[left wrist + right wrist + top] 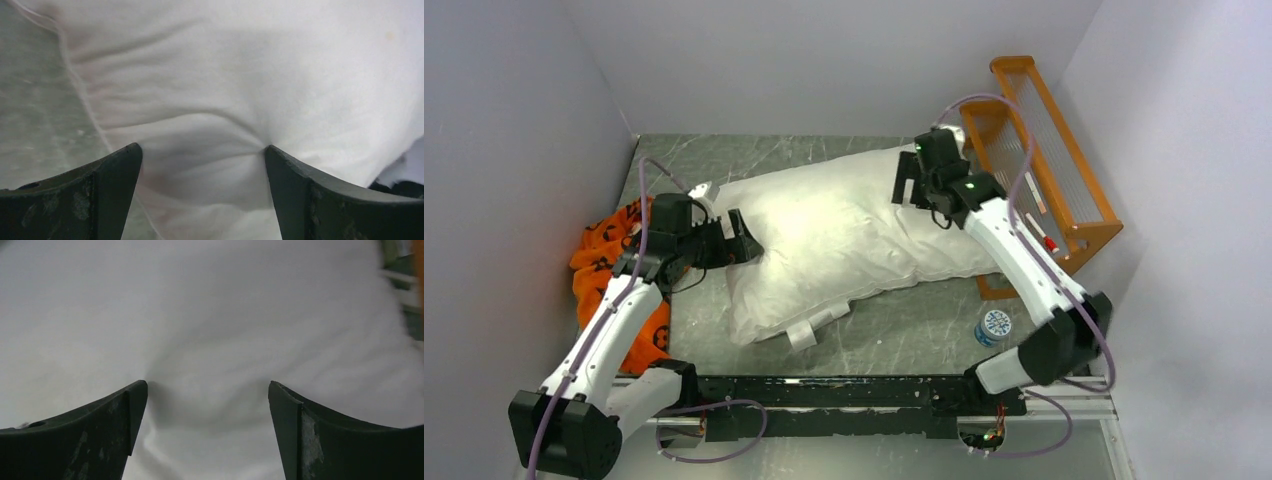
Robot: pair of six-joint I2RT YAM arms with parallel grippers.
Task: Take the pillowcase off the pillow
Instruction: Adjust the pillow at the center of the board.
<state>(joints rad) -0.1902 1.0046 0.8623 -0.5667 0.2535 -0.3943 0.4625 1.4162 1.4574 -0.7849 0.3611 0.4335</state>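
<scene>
The plain white pillow (844, 235) lies bare across the middle of the table, with a small white tag (816, 328) at its near edge. The orange pillowcase (609, 270) with dark motifs lies crumpled at the left, apart from the pillow and partly under my left arm. My left gripper (746, 240) is open, its fingertips pressing into the pillow's left end (210, 100). My right gripper (908, 188) is open, its fingertips just above the pillow's far right part (210, 330).
An orange wooden rack (1039, 150) stands at the right, just behind my right arm. A small bottle with a blue-white cap (994, 326) stands near the right arm's base. White walls close in on the left, back and right.
</scene>
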